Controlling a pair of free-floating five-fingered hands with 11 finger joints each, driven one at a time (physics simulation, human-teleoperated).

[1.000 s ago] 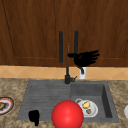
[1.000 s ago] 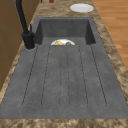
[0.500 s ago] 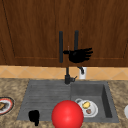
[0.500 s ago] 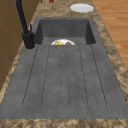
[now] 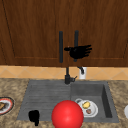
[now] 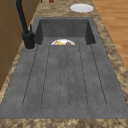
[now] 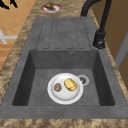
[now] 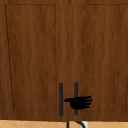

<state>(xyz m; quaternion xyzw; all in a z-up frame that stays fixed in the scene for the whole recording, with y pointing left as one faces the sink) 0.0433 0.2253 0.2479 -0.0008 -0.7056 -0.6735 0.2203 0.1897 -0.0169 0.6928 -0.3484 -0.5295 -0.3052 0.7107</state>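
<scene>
My right hand point(image 5: 80, 52) hovers open in front of the wooden wall cabinet, fingers straight and pointing right, thumb to the left. It overlaps the lower part of the right door's black bar handle point(image 5: 76, 37); contact is unclear. The upper view has the same hand point(image 8: 80, 102) across that handle point(image 8: 76, 90), beside the left door's handle point(image 8: 61, 98). My left hand point(image 5: 34, 116) hangs low at the sink's front left corner. A white plate with food point(image 5: 86, 108) lies in the basin point(image 7: 37, 75).
A red ball point(image 5: 67, 115) sits at the sink's front edge. The black faucet point(image 5: 67, 77) stands behind the drainboard point(image 6: 65, 75). A plate with food point(image 5: 5, 105) rests on the left counter and a white plate point(image 6: 81, 7) on the right one.
My right hand rose from beside the faucet's top and shifted slightly left to the cabinet handle; over the last half second it barely moved. The left hand stayed still.
</scene>
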